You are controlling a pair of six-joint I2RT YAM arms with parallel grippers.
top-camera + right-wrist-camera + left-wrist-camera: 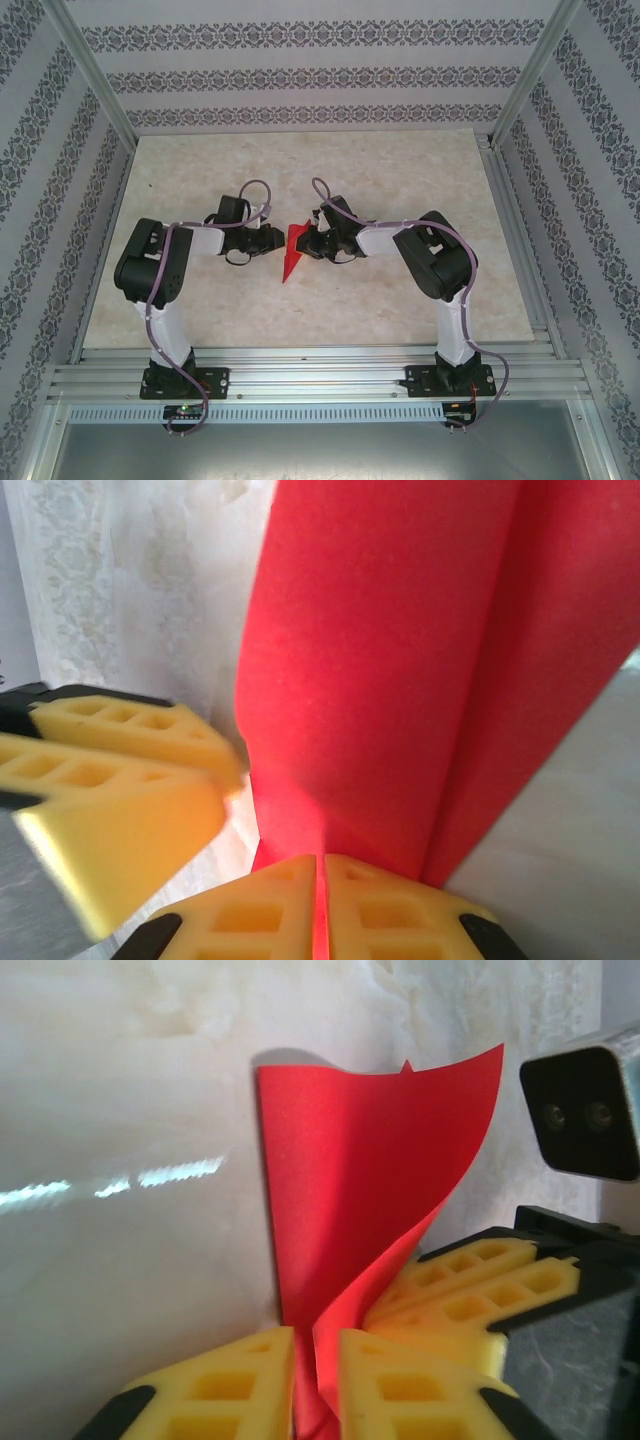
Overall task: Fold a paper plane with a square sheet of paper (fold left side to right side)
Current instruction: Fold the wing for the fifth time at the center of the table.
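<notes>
The red paper plane (293,250) is at the middle of the table, its point towards the near edge, held up between the two grippers. My right gripper (312,243) is nearly shut on its edge; in the right wrist view the paper (400,660) rises from the slightly parted jaws (320,910). My left gripper (278,240) meets it from the left. Its jaws (315,1380) stand slightly apart, with a loose flap of the paper (370,1160) in the gap. The right gripper's yellow fingers (470,1290) touch the paper from the right side.
The pale marbled table top (200,180) has free room all around the arms. Patterned walls and metal frame posts (95,70) enclose it on the left, back and right. An aluminium rail (320,375) runs along the near edge.
</notes>
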